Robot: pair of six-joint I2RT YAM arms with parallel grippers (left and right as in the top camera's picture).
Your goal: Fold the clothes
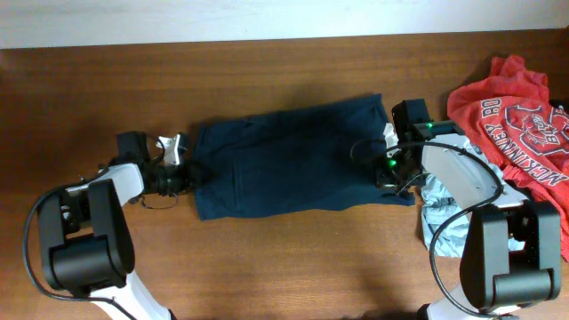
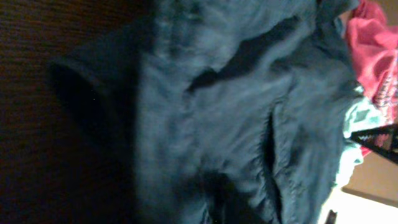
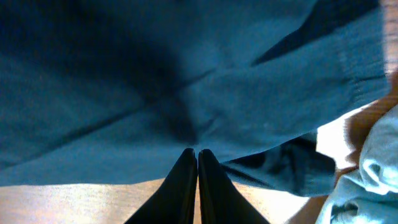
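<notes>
The wooden table [image 1: 284, 258] fills the overhead view. The clothes [image 1: 284, 160], a dark navy garment, lie spread flat near its middle with the long side running from 9 o'clock to 3 o'clock. A vertical crease crosses the left half and the lower hem slopes slightly.

At 2 o'clock from the clothes, well apart from them, a red printed shirt [image 1: 516, 116] lies bunched at the table's right edge. Below it, at about 4 o'clock, is a crumpled pale blue cloth [image 1: 444, 209], just beside the navy garment's right end.

The right gripper [image 1: 384, 169] sits at 3 o'clock on the clothes, over their right edge. In the right wrist view its fingers [image 3: 177, 186] are pressed together, and the tips are above the navy fabric's edge with nothing between them.

The left gripper [image 1: 185, 175] is at 9 o'clock, touching the garment's left edge. The left wrist view shows mostly rumpled navy cloth up close, so I cannot tell whether its jaws are spread or clamped on the fabric.
</notes>
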